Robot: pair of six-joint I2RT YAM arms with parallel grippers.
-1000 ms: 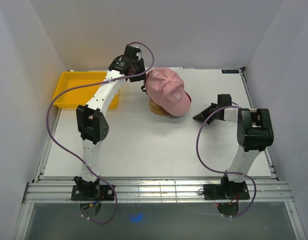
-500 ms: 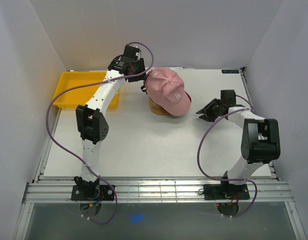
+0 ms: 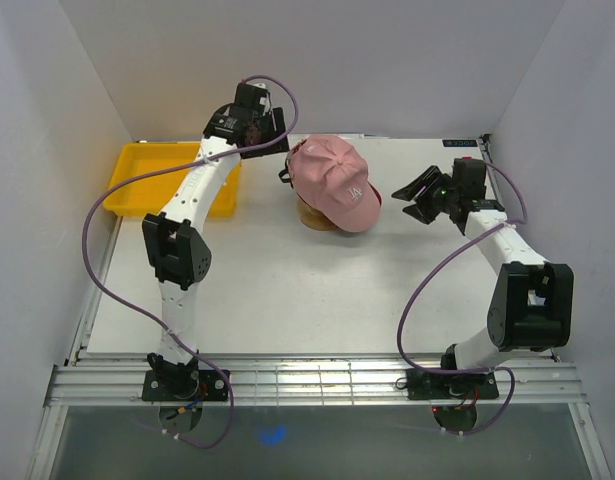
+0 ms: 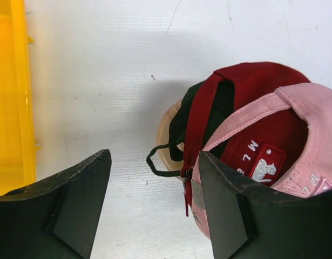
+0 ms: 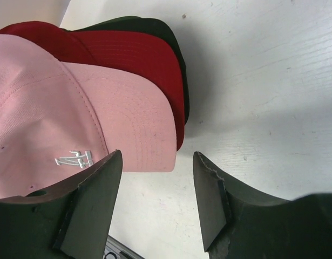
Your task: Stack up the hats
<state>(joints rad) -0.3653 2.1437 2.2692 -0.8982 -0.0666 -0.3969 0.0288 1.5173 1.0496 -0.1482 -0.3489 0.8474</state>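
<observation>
Pink cap (image 3: 337, 180) tops the stack on the wooden stand (image 4: 164, 129) mid-bench (image 3: 287, 290), red cap (image 5: 128, 51) under it, dark cap (image 5: 157, 26) lowest, brims fanned toward the right arm. Left pincer (image 4: 153, 162) wide, holding nothing, hovers at the stack's back by the straps, yellow tray (image 3: 137, 180) to its left. Right pincer (image 5: 157, 156) also wide, empty, just off the brims, not touching
</observation>
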